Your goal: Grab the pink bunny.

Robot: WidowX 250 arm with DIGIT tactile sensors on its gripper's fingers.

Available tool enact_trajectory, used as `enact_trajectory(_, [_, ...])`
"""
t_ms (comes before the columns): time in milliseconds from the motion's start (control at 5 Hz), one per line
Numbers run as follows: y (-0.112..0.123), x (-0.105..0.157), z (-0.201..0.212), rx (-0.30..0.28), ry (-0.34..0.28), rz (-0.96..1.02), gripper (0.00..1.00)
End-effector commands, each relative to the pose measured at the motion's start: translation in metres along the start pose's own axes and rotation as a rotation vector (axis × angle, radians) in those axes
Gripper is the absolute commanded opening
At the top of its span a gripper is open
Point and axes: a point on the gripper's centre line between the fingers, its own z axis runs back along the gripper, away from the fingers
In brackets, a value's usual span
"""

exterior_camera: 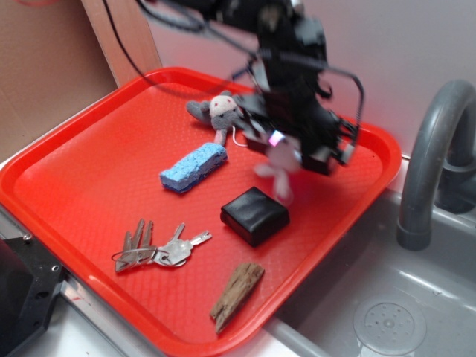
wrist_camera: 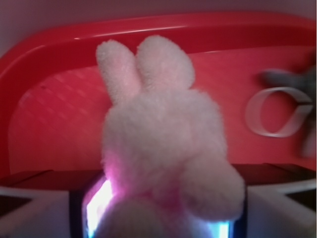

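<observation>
The pink bunny (exterior_camera: 277, 169) hangs blurred below my gripper (exterior_camera: 286, 152), lifted above the red tray (exterior_camera: 89, 163) at its right middle. In the wrist view the bunny (wrist_camera: 166, 139) fills the centre, ears up, its lower body pinched between the glowing fingers (wrist_camera: 96, 208). My gripper (wrist_camera: 158, 218) is shut on it. A white elastic loop (wrist_camera: 275, 111) shows at the right of the wrist view.
On the tray lie a grey plush animal (exterior_camera: 219, 111) at the back, a blue sponge (exterior_camera: 193, 167), a black box (exterior_camera: 254, 216), a key bunch (exterior_camera: 156, 249) and a wood piece (exterior_camera: 236, 294). A sink (exterior_camera: 394, 312) with a grey faucet (exterior_camera: 431, 149) is at right.
</observation>
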Motion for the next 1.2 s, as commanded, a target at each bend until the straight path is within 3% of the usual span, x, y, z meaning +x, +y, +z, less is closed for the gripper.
enact_trajectory(0, [0.079,-0.007,0.093,0.032,0.009,-0.036,0.0])
enact_trajectory(200, [0.101,-0.021,0.127,0.001,-0.004,-0.086,0.0])
enact_trajectory(600, [0.105,-0.015,0.2,-0.086,-0.066,-0.144,0.0])
enact_trajectory(800, [0.111,-0.01,0.211,-0.065,-0.09,-0.145,0.0])
enact_trajectory(1000, [0.111,-0.001,0.195,-0.081,-0.094,-0.216,0.0])
